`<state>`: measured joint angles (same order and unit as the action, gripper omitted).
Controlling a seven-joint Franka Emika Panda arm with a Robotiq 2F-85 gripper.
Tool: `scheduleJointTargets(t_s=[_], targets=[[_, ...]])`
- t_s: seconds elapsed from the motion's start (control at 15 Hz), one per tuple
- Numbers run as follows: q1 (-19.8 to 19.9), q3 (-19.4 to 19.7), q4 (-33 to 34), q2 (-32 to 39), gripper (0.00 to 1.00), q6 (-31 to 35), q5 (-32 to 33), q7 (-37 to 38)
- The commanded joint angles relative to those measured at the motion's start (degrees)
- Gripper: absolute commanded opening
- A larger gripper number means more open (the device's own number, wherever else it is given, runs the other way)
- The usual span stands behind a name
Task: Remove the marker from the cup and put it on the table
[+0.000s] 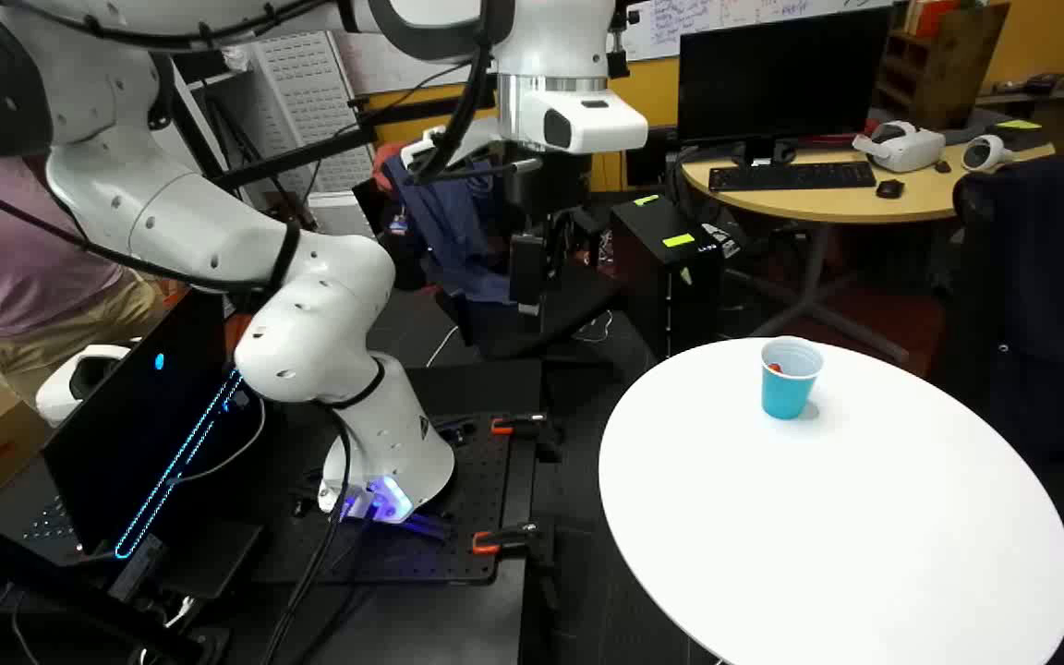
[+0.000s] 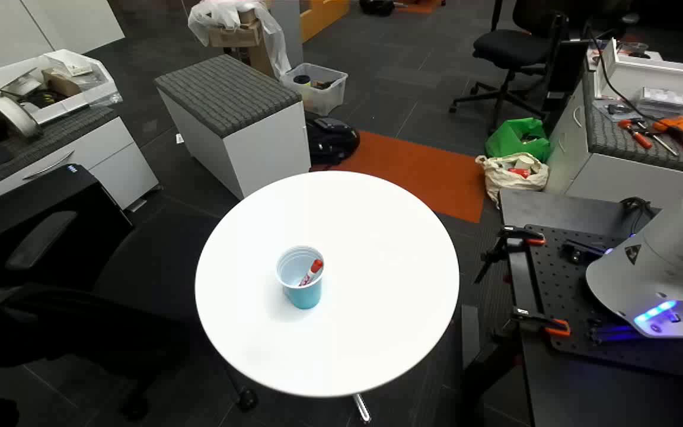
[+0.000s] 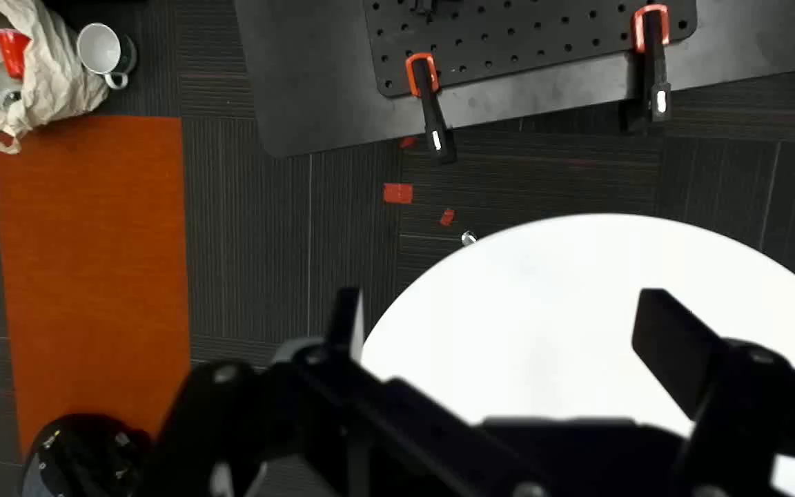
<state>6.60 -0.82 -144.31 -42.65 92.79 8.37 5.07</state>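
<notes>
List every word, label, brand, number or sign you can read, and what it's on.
No text is readable.
Whiteboard: handwriting, too blurred.
Marker: printing, too small.
Robot's base: dark mark, no readable word.
Keyboard: any key legends, too small.
Black object: blue-white mark, too small.

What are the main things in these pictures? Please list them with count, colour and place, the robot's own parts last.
round table: 1, white, beside dark bench
cup: 1, turquoise, upright on round table
marker: 1, red and white, leaning inside cup
clamps: 2, black and orange, on dark bench's edge
perforated plate: 1, black, on dark bench
wooden desk: 1, tan, in background
desk monitor: 1, black, on wooden desk
green bag: 1, green, on floor
cloth bag: 1, cream, beside green bag
mug: 1, white inside, beside cloth bag
carpet strip: 1, orange, next to cloth bag
person: 1, pink shirt, at an exterior view's edge
robot arm: 1, white, on perforated plate
gripper: 1, black, open, apart from cup
</notes>
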Motion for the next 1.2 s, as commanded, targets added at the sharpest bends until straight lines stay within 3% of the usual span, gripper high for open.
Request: scheduleJointTargets(t_s=[0.0, 1.13], targets=[[-0.9, 0.6, 0.1, 0.0, 1.0, -0.2, 0.4, 0.5], [-1.1, -0.3, 3.0, 2.3, 1.0, 1.9, 0.7, 1.4]])
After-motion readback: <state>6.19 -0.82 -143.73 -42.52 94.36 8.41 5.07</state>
